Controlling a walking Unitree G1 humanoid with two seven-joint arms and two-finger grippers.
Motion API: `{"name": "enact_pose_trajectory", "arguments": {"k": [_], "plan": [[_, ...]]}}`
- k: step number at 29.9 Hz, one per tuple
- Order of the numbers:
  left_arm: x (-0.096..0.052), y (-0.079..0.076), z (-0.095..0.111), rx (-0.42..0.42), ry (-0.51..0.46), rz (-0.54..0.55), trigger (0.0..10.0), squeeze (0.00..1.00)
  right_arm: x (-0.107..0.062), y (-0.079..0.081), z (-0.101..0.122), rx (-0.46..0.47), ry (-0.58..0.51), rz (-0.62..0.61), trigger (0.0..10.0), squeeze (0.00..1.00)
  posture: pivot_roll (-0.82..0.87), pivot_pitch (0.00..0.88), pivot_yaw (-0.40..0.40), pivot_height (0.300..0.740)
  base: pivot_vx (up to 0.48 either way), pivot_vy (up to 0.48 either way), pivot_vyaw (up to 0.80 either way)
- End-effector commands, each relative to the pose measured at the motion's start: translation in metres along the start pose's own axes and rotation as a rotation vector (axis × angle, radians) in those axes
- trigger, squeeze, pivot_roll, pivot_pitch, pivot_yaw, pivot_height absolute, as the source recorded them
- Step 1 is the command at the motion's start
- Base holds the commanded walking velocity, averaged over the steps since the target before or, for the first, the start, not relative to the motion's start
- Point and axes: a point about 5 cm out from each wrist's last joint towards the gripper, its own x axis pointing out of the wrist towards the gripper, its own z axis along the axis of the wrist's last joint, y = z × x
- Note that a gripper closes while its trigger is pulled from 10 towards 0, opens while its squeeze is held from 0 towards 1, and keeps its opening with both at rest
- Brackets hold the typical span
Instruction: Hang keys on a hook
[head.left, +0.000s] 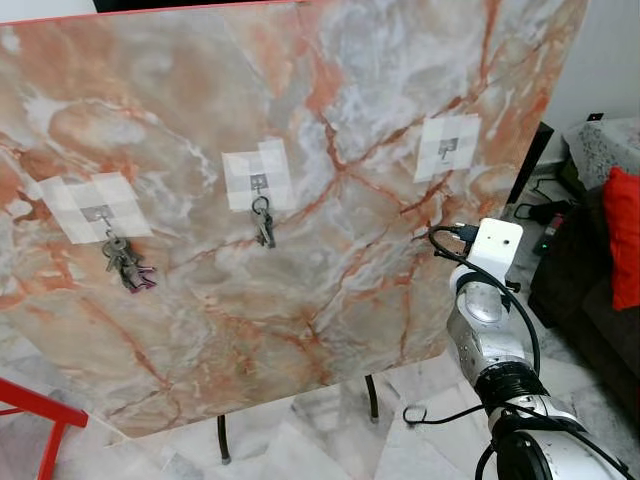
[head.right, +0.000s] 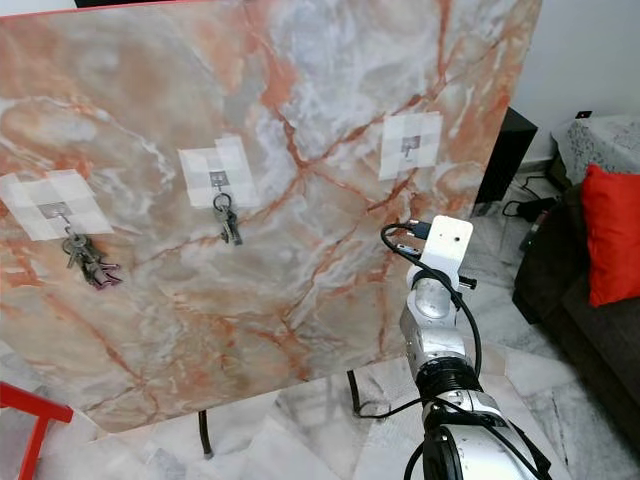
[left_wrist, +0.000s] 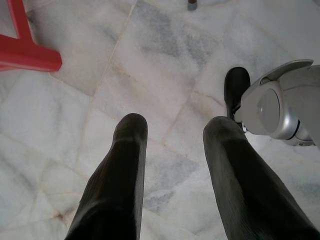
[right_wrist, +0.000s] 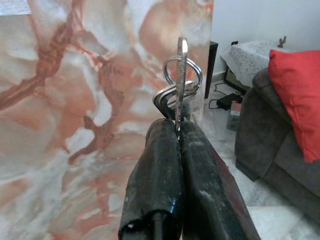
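Observation:
A marble-patterned board (head.left: 300, 110) stands upright before me with three taped hooks. One bunch of keys (head.left: 125, 264) hangs on the left hook (head.left: 98, 212), and another bunch (head.left: 263, 224) hangs on the middle hook (head.left: 258, 183). The right hook (head.left: 448, 147) is bare. My right arm (head.left: 488, 320) is raised in front of the board's lower right corner, below that hook. In the right wrist view my right gripper (right_wrist: 177, 125) is shut on a key ring with keys (right_wrist: 181, 75), held upright close to the board. My left gripper (left_wrist: 175, 125) hangs open over the floor.
A dark sofa (head.left: 575, 290) with a red cushion (head.left: 622, 235) stands to the right, cables (head.left: 545, 212) on the floor beside it. A red frame (head.left: 40, 412) sits at lower left. The board rests on thin black legs (head.left: 372, 398) over marble tiles.

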Motion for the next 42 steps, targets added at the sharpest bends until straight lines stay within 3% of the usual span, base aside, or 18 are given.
{"name": "enact_pose_trajectory", "arguments": {"k": [1,12,18,21,42], "plan": [[-0.001,0.000,-0.004,-0.006,0.016,-0.003,10.0,0.00,0.003,0.003,0.008,-0.019,-0.019,0.014,10.0,0.00,0.13,0.000,-0.010,0.740,0.000,0.000,0.00],[-0.001,0.000,-0.004,-0.026,0.005,-0.003,10.0,0.00,0.002,0.013,0.014,-0.050,-0.059,0.105,10.0,0.00,0.13,0.000,-0.006,0.740,0.000,0.000,0.00],[-0.001,0.001,-0.004,-0.029,0.010,-0.003,10.0,0.00,0.001,0.015,0.014,-0.128,-0.072,0.161,10.0,0.00,0.13,0.000,-0.004,0.740,0.000,0.000,0.08],[-0.001,0.001,-0.004,-0.035,0.009,-0.004,10.0,0.00,0.001,0.012,0.013,-0.088,-0.071,0.144,10.0,0.00,0.13,0.000,-0.004,0.740,0.000,0.000,0.31],[-0.001,0.001,-0.003,-0.047,0.008,-0.008,10.0,0.00,0.002,0.012,0.015,-0.082,-0.068,0.143,10.0,0.00,0.13,0.000,-0.002,0.740,0.000,0.000,0.00]]}}
